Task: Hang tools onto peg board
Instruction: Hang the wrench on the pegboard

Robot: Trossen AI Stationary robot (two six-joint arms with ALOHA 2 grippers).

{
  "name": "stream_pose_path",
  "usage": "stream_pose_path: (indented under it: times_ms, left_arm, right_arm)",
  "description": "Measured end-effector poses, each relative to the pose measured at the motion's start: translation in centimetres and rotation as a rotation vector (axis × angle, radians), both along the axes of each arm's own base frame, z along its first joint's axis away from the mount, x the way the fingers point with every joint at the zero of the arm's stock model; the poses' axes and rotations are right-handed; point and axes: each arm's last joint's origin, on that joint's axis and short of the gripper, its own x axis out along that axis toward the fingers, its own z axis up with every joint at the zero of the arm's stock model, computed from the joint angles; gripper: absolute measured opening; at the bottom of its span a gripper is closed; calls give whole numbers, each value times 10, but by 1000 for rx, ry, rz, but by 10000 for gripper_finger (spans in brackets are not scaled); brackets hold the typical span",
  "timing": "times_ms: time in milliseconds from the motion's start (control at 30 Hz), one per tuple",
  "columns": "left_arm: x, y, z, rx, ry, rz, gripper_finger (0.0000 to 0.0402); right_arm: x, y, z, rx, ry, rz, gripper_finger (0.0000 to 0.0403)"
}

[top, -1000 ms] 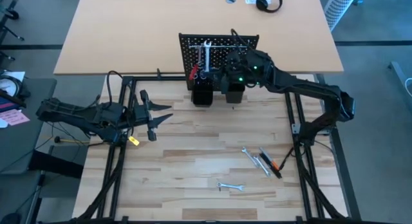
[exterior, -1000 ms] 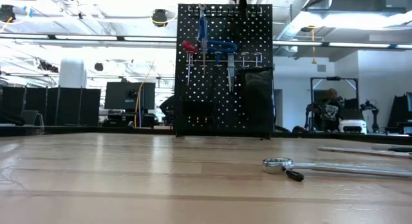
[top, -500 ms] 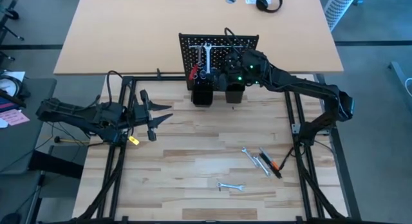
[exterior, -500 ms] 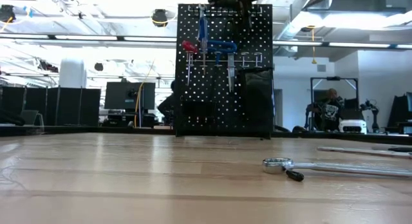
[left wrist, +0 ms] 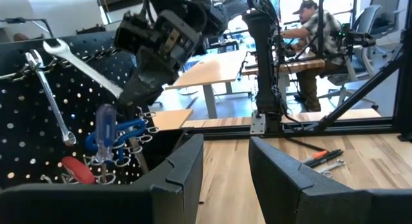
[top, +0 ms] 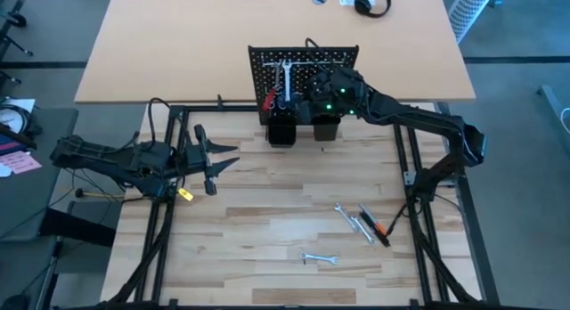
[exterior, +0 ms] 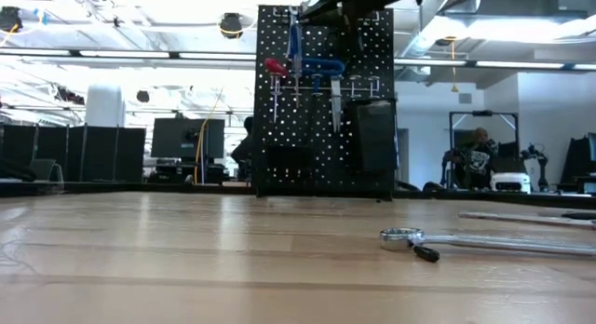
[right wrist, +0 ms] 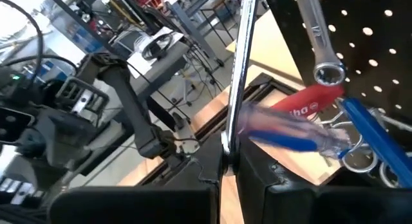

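The right gripper (top: 313, 89) is clamped on a silver wrench (right wrist: 239, 69) up against the peg board (top: 303, 56), beside a hung wrench (top: 287, 78) and blue screwdriver (left wrist: 105, 130). The left gripper (top: 214, 166) waits half open, holding nothing, over the worktop (top: 267, 230), where more wrenches (top: 352, 219) lie.

I see the peg board (exterior: 324, 101) as matt black perforated metal; on it, a wrench (left wrist: 50, 95) of bright polished steel and a screwdriver (left wrist: 105, 130) with glossy blue plastic handle; before it, a table (top: 267, 230) of pale, smooth wood
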Motion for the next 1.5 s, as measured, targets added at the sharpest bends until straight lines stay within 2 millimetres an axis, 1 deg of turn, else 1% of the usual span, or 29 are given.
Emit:
stream_pose_path:
  times_ms: [233,433,600,733,833,1000,1133,1233,1333,1500]
  left_arm:
    - [0,0,0,1,2,0,115]
    - [0,0,0,1,2,0,115]
    - [0,0,0,-1,1,0,115]
    - [0,0,0,-2,-1,0,115]
    - [0,0,0,-2,-1,0,115]
    - [0,0,0,9,-2,1,115]
    - [0,0,1,23,-6,2,115]
    - [0,0,3,37,-16,4,115]
    - [0,0,4,43,-28,5,115]
    - [-1,0,7,65,-45,8,115]
  right_arm:
    - [-2,1,4,-11,-22,-3,30]
    - [-3,13,14,-25,-55,24,30]
    - [-3,19,14,57,-65,23,30]
    - [-10,23,18,148,-66,11,30]
    - [-19,29,21,206,-34,-10,30]
    - [-29,43,28,239,-22,-72,30]
    - [-23,55,29,251,-39,-46,30]
    - [-16,58,24,267,-31,-33,30]
    - [-9,55,17,266,-14,-32,30]
    - [-10,44,21,233,-60,-48,30]
